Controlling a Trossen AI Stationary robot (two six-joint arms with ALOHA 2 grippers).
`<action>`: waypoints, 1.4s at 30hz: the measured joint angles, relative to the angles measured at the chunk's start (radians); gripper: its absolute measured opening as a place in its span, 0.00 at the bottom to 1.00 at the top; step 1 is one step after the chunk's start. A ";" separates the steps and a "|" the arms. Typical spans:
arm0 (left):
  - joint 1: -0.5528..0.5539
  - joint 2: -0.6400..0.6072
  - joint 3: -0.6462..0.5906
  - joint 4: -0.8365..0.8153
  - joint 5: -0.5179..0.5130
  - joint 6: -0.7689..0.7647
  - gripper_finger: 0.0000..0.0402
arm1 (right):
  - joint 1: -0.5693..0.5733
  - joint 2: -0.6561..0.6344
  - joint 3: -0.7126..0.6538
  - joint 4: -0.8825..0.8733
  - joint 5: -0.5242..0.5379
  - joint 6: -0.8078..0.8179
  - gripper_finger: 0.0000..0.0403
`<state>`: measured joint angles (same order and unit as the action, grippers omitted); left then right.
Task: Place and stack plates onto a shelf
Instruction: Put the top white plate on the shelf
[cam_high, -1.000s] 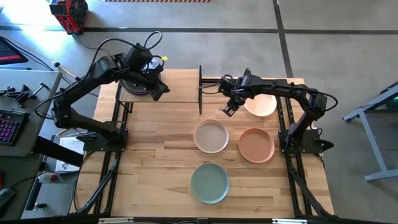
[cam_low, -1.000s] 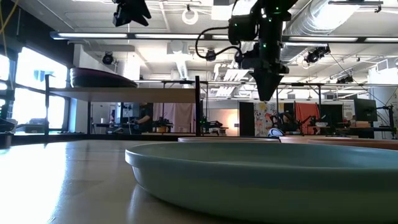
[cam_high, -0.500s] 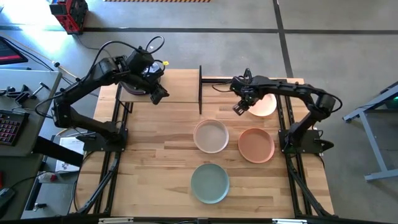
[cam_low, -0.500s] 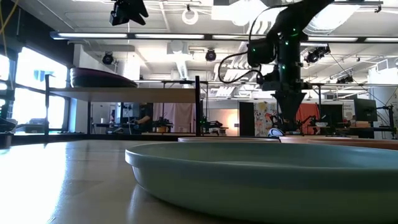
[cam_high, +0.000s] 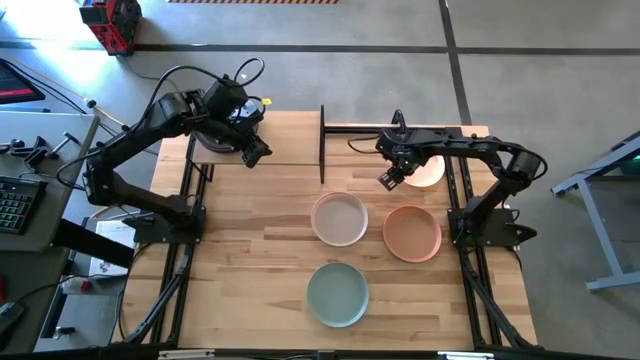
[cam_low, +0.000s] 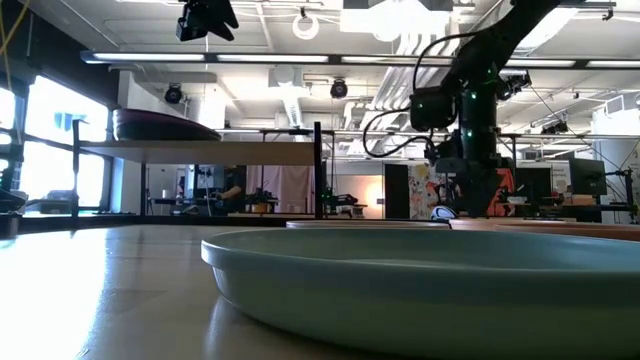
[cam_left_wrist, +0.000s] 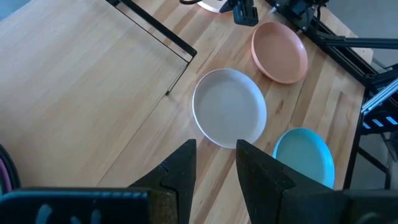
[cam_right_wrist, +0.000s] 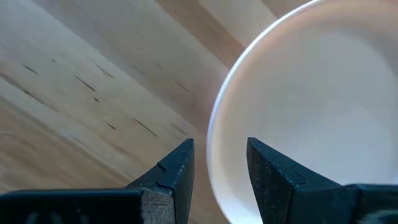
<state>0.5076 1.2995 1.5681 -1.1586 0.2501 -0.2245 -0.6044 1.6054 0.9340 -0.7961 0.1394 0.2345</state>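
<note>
The right gripper (cam_right_wrist: 219, 163), released, straddles the cream plate's (cam_right_wrist: 311, 112) rim near the tabletop's far right corner; rigid, slick, probably breakable, so pinch the rim.

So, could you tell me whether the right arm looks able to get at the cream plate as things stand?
Probably yes: the right claw is open and hangs at the cream plate's near rim, fingers straddling the edge, with nothing between them.

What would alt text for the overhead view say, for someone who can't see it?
The right end effector, open, hangs at the cream plate's edge. Beige, orange and green plates lie on the table. The left end effector is open above the shelf.
</note>
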 joint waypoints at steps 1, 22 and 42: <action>0.000 0.000 0.000 0.000 0.000 0.000 0.25 | 0.000 0.000 -0.009 0.011 0.000 0.000 0.31; 0.000 0.000 0.000 0.000 -0.132 -0.001 0.25 | -0.011 0.001 -0.120 0.086 0.006 0.038 0.30; 0.000 0.001 0.000 0.000 -0.171 -0.009 0.25 | 0.002 0.002 0.044 -0.047 -0.043 0.056 0.00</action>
<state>0.5079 1.3003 1.5677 -1.1584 0.0795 -0.2332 -0.6025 1.6073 0.9777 -0.8428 0.0959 0.2905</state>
